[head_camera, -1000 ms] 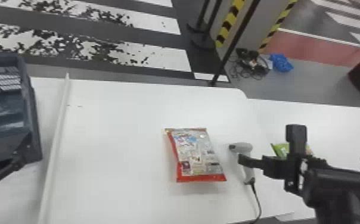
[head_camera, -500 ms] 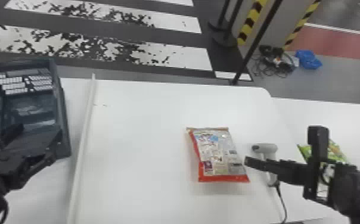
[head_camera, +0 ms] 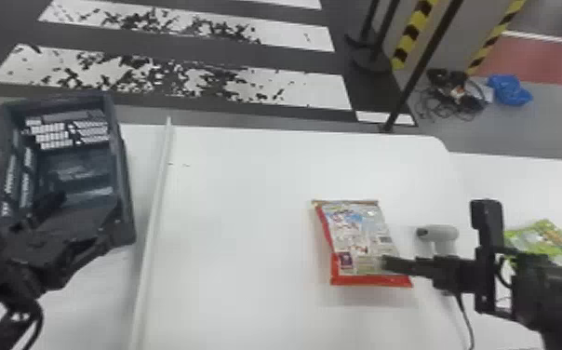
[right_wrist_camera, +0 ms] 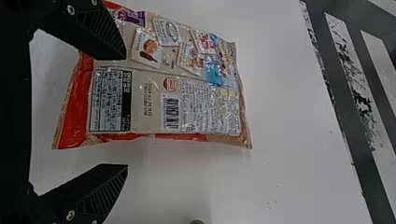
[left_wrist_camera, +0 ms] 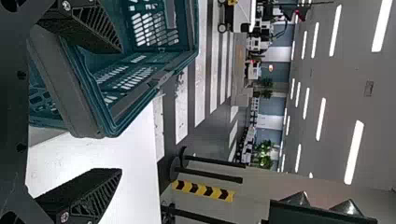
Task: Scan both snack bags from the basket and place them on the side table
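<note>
Red at its edges, the snack bag [head_camera: 361, 244] lies flat on the table [head_camera: 229, 232] beside the scanner [head_camera: 440, 232], and the right gripper [right_wrist_camera: 126, 111], fingers spread wide, should probably centre over the bag before lowering and pinching gently to spare its contents.

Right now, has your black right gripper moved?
Yes, the right gripper moved left: in the head view, its jaws went from beside the red-edged plastic bag to overlapping it.
</note>
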Controlling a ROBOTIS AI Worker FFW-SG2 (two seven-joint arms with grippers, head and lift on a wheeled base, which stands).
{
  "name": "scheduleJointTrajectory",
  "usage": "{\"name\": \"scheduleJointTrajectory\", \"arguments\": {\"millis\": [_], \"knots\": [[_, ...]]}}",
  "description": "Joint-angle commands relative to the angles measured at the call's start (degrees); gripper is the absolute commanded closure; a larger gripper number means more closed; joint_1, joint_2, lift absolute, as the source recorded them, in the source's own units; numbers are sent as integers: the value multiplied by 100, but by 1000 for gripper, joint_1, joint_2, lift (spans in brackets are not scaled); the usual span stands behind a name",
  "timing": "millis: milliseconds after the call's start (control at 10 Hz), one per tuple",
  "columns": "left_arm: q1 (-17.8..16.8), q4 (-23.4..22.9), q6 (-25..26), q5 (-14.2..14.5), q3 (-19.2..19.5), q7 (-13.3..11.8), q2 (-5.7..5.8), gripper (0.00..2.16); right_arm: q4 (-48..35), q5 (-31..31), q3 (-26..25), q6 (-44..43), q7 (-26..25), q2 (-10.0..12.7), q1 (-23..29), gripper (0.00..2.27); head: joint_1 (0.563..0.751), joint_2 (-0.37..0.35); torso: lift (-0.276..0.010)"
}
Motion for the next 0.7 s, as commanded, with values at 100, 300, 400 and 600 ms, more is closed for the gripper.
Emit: {"name": "scheduleJointTrajectory", "arguments": {"millis": [100,300,400,600], "knots": [[13,0,-3,10,0,0,15,90,405,82,182,-14,167,-66,-236,134,695,-152,-75],[13,0,-3,18,0,0,24,90,827,433,419,-173,791,-154,-420,826,695,-138,-75],[4,0,-3,18,0,0,24,90,968,636,551,-225,809,-154,-455,1882,695,-128,-75],[-5,17,-3,18,0,0,24,90,1056,917,727,-278,888,-225,-455,2256,695,-129,-75]]}}
